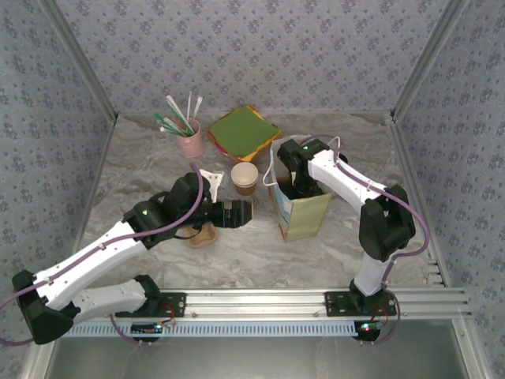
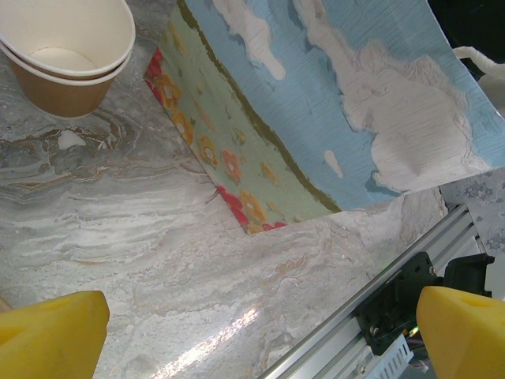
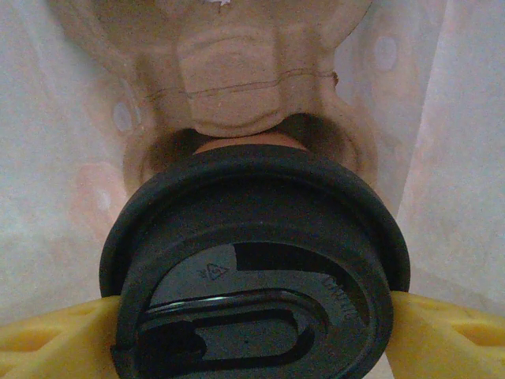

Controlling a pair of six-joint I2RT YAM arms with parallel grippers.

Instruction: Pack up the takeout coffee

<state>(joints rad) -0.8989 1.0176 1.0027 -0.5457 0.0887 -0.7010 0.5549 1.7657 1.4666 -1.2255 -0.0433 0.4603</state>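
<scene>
While one paper bag [image 1: 304,213] stands on the bench [image 1: 260,260], the right wrist view looks inside: right end effector [image 3: 252,328] pinching one takeout coffee [image 3: 252,229] by its lid; left end effector [image 2: 260,335] spread wide.

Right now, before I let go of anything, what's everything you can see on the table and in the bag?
paper bag: one, sky-and-flower print, upright right of centre
takeout coffee: one, brown, black lid, inside the bag
cup carrier: one, tan cardboard, inside the bag beyond the coffee
open cups: apparently two nested, brown, white inside, left of the bag
napkin stack: one, green top, far centre
pink cup: one, holding white and green sticks, far left
white scrap: one, by the left arm, unclear
tan piece: one, under the left arm
left gripper: yellow fingers, open, left of the bag
right gripper: yellow fingers, closed on the coffee's lid
</scene>
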